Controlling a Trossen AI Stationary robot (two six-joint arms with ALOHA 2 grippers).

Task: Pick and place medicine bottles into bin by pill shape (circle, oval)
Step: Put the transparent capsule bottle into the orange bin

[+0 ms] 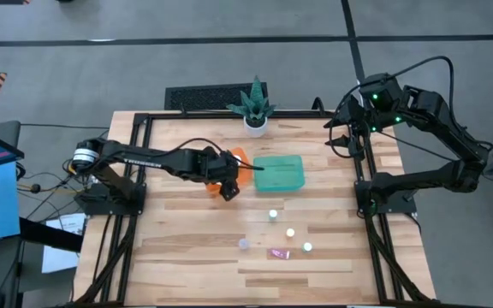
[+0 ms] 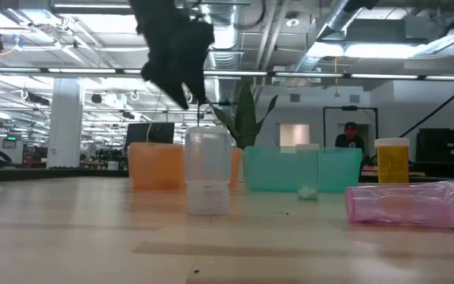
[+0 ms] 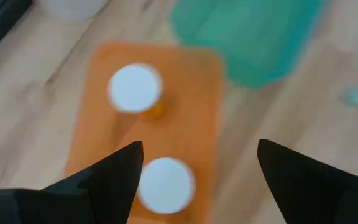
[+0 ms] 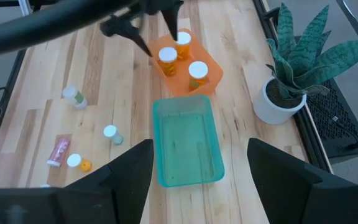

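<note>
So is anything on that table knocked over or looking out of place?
Yes: one pink bottle lies on its side near the table's front, while the other loose bottles stand upright. The orange bin holds three upright bottles; the green bin looks empty. The left gripper hangs open by the orange bin.

No writing can be read anywhere. The left arm (image 1: 144, 157) carries a pale line of lettering along its upper side, behind its hand, but it is too small to make out. The yellow bottle (image 2: 392, 160) bears a label whose print is illegible. A small lit sign (image 2: 9, 142) hangs in the room beyond the desk, its characters unreadable.
</note>
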